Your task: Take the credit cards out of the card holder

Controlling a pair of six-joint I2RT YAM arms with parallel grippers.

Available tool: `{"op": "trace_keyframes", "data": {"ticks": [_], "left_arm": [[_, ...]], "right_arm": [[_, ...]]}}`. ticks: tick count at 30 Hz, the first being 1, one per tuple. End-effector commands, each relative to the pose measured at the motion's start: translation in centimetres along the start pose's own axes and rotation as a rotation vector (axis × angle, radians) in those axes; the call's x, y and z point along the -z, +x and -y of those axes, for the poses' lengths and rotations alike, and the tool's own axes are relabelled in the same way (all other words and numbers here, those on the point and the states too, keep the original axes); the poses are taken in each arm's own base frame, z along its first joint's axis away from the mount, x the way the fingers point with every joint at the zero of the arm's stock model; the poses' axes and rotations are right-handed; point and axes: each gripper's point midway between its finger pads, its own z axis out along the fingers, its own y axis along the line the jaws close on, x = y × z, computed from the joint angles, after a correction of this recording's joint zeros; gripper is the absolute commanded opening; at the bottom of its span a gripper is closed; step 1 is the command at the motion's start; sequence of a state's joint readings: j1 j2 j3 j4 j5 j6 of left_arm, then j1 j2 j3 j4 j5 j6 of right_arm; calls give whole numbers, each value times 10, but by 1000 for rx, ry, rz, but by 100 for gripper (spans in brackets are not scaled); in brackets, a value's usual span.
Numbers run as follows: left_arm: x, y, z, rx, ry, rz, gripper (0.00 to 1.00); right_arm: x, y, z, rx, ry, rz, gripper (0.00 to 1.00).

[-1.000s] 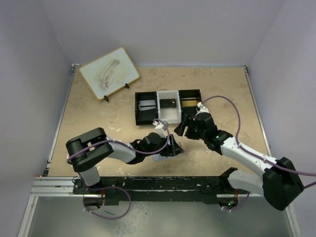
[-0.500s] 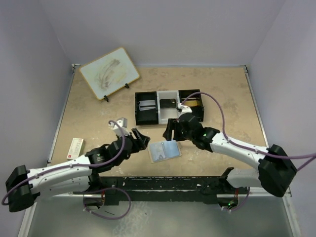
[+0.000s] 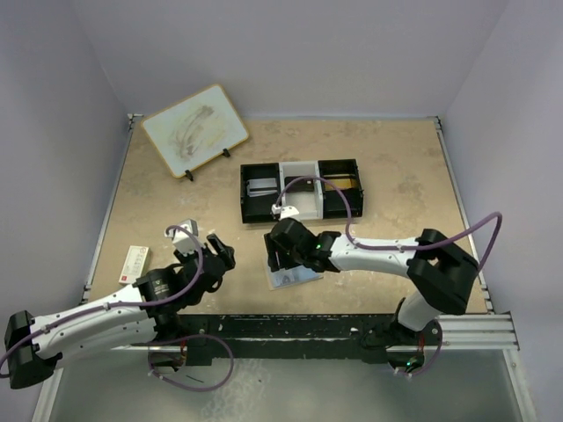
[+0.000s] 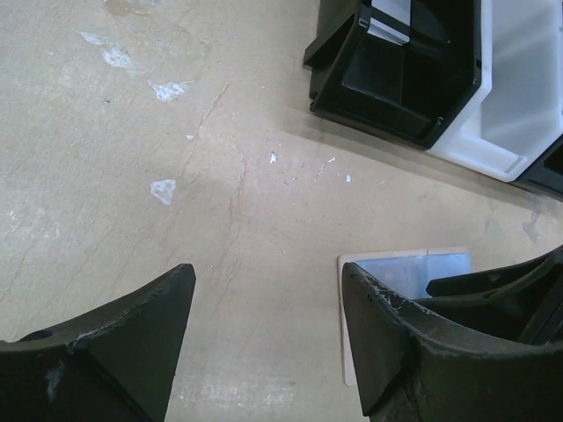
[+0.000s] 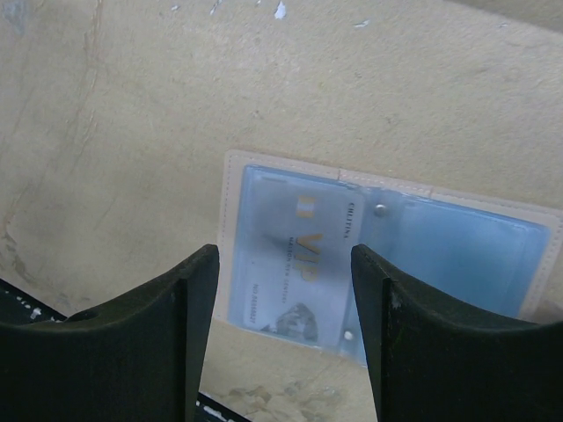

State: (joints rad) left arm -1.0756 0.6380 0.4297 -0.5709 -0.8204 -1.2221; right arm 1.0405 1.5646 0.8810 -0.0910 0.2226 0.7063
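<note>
We see card holder (image 5: 457, 251) lying open on table (image 3: 396, 158), VIP card (image 5: 295, 268) in one pocket. Right gripper (image 5: 281, 264) hovers right over it, fingers wide, gripping nothing. Left gripper (image 4: 264, 286) near holder, fingers wide too, empty.

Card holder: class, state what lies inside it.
One card lettered VIP shows through one sleeve. The other sleeve looks plain blue; a finger of the right claw hides its lower part.
</note>
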Motion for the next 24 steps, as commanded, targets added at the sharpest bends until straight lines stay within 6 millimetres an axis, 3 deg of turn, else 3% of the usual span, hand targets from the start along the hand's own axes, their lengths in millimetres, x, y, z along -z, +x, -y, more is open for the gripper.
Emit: {"op": "trace_keyframes", "data": {"ticks": [1, 3, 10, 13, 18, 21, 24], "left_arm": [[0, -8, 4, 15, -10, 29, 66], [0, -8, 6, 14, -4, 26, 66], [0, -6, 7, 9, 3, 18, 66], [0, -6, 7, 10, 6, 18, 66], [0, -4, 8, 7, 10, 10, 66], [0, -2, 10, 8, 18, 2, 66], [-1, 0, 12, 3, 23, -6, 66]], "right_arm": [[-5, -7, -12, 25, 22, 12, 65], [-11, 3, -5, 41, 66, -16, 66], [-24, 10, 5, 59, 188, -49, 71], [-27, 17, 8, 60, 199, -68, 69], [-26, 28, -6, 39, 98, -104, 63], [-26, 32, -11, 26, 38, -107, 68], [-25, 31, -14, -6, -12, -109, 67]]}}
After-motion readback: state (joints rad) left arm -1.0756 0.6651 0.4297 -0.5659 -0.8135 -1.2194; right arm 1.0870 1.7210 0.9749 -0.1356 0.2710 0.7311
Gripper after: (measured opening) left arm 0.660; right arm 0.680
